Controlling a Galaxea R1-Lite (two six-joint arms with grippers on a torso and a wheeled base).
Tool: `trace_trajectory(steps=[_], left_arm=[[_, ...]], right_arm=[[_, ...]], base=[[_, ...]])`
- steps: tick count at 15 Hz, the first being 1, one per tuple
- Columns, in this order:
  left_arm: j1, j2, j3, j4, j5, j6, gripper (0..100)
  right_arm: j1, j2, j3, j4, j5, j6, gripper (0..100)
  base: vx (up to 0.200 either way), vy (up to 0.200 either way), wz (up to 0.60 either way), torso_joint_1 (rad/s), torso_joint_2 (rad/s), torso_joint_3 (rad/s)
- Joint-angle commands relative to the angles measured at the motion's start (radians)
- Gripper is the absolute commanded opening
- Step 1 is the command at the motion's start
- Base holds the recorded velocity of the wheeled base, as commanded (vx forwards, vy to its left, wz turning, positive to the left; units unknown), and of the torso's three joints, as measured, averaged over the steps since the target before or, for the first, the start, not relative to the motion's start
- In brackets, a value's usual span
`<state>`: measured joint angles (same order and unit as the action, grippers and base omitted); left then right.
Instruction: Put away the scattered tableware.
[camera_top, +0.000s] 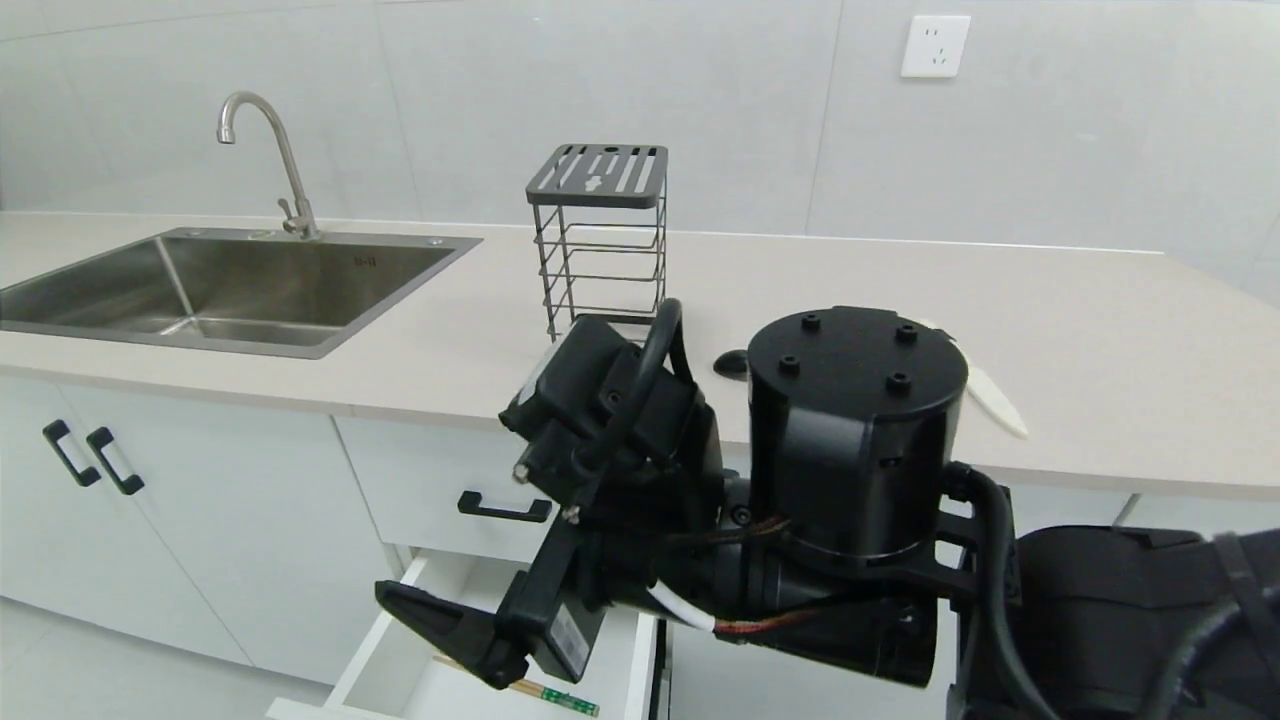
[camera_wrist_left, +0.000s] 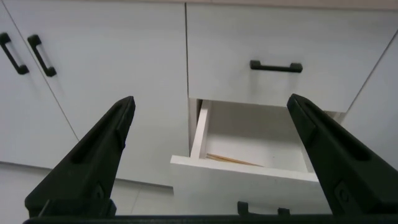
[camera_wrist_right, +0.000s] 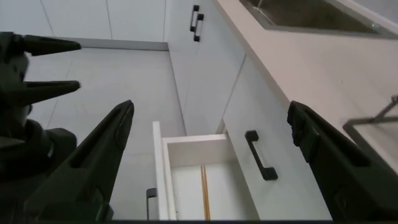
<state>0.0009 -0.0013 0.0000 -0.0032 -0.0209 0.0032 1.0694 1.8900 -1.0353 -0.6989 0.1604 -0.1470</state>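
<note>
The drawer (camera_top: 385, 655) below the table (camera_top: 1100, 330) stands pulled out at 7 o'clock in the head view. Chopsticks (camera_wrist_right: 203, 193) lie inside it along its length, near the middle of the floor, so that piece looks put away.

The right tool (camera_top: 440, 635) hangs just above the drawer's open mouth with its fingers spread wide and nothing between them. That fits a piece just let go there, though this is only a guess. The left tool (camera_wrist_left: 210, 99) sits lower and out in front of the drawer, facing its front panel. Its fingers are also wide apart and empty. It may be placed there to push the drawer shut.

On the table, a black utensil (camera_top: 730, 362) lies at 5 o'clock from the wire rack (camera_top: 600, 240), partly hidden behind the arm. A white utensil (camera_top: 995, 402) lies at 4 o'clock from the rack, farther out. The sink (camera_top: 240, 285) is at 9 o'clock.

With two pieces left on top, the task seems partly done. Keeping the drawer open makes sense until they are inside.
</note>
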Motion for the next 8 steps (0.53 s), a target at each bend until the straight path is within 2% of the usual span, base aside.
trace_trajectory(steps=[1,4,8], left_arm=[[0.001,0.001,0.0,0.0,0.001,0.0,100],[0.001,0.001,0.0,0.0,0.001,0.0,100],[0.001,0.001,0.0,0.0,0.001,0.0,100]], right_arm=[[-0.002,0.006,0.001,0.024,-0.001,0.0,100],[-0.009,0.011,0.003,0.093,-0.03,0.0,100],[-0.014,0.008,-0.005,0.309,-0.044,0.0,100]], base=[[0.0,0.0,0.0,0.393,-0.48,-0.242],[0.0,0.0,0.0,0.328,-0.48,-0.258],[0.0,0.0,0.0,0.26,-0.51,-0.249]])
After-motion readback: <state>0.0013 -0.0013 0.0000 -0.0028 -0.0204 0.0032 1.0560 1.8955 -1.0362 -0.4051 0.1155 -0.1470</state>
